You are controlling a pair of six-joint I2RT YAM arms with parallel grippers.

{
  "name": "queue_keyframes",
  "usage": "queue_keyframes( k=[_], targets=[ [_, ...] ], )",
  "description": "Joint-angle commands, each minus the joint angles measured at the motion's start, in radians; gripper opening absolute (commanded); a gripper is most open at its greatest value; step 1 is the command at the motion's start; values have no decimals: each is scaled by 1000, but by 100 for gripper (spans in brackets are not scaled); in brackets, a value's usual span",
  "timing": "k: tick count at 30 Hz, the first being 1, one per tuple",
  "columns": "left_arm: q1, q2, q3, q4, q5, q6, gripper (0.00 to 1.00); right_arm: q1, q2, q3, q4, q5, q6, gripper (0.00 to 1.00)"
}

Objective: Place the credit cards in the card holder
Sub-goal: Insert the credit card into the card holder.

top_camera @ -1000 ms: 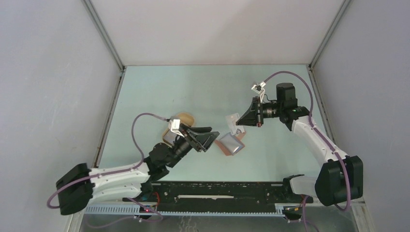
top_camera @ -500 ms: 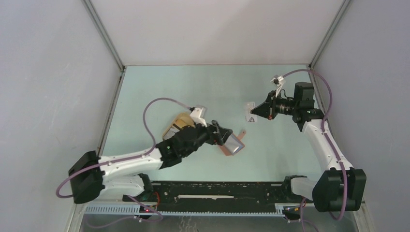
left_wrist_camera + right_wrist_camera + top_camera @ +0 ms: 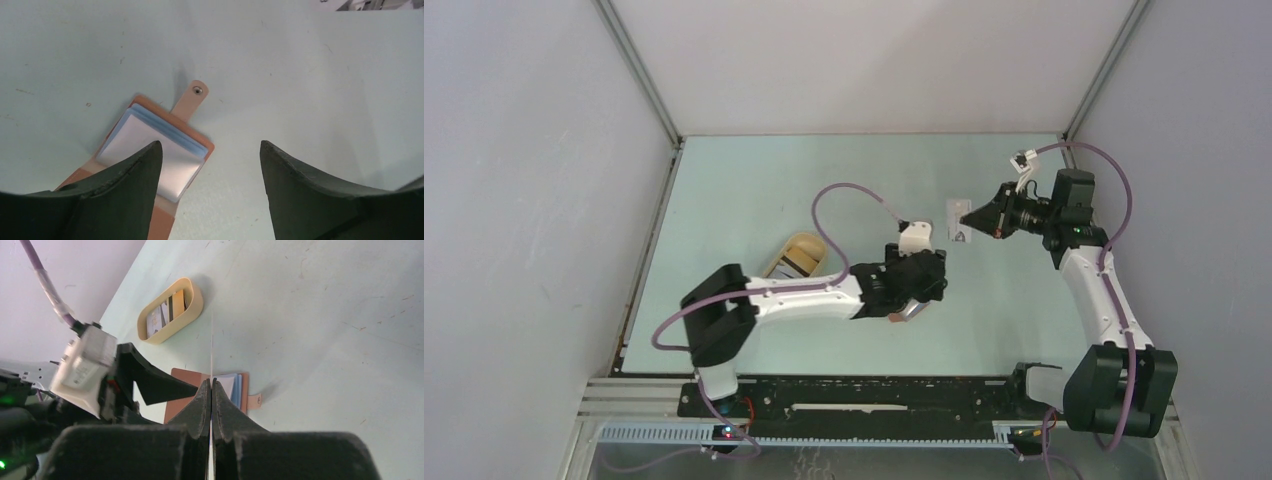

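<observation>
Three grey walls [image 3: 874,60] enclose the green table [image 3: 824,180] and card holder [image 3: 145,132].

The right gripper [image 3: 211,385] pinches a card [image 3: 212,347] edge-on. Beyond lie the open holder [image 3: 186,377] and a tray [image 3: 196,307] of cards [image 3: 175,305].

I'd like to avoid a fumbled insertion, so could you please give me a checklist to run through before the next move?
1. Card gripped: ok; right jaws are shut on a white card, held edge-on.
2. Target ready: ok; card holder lies open, slots up.
3. Approach: ok; left jaws stand open above the holder.
4. Holder pinned steady: not ok; the left jaws are still above it, not touching.
5. Card lined up with a slot: not ok; it hangs apart from the holder.
6. More to load: ok; tray holds spare cards.
</observation>
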Motion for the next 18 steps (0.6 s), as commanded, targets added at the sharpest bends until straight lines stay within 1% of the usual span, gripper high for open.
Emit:
queue_keyframes(
  k=[1,3,5,8,12,18],
  targets=[
    [-28,147,226,-272,-117,-28,77,-11,4,-4,42,-16,36,0],
    [-32,212,301,-352,-136,-30,76,-12,7,-4,43,-18,39,0],
    [-37,258,347,-399,-147,-39,75,-13,5,-4,43,-17,40,0],
    [-42,283,363,-405,-146,-44,71,-15,4,-3,44,-18,41,0],
    [-52,308,378,-411,-148,-44,62,-16,11,-4,44,-19,41,0],
    [-64,354,420,-471,-169,-51,62,-16,13,-4,45,-18,46,0]
  ],
)
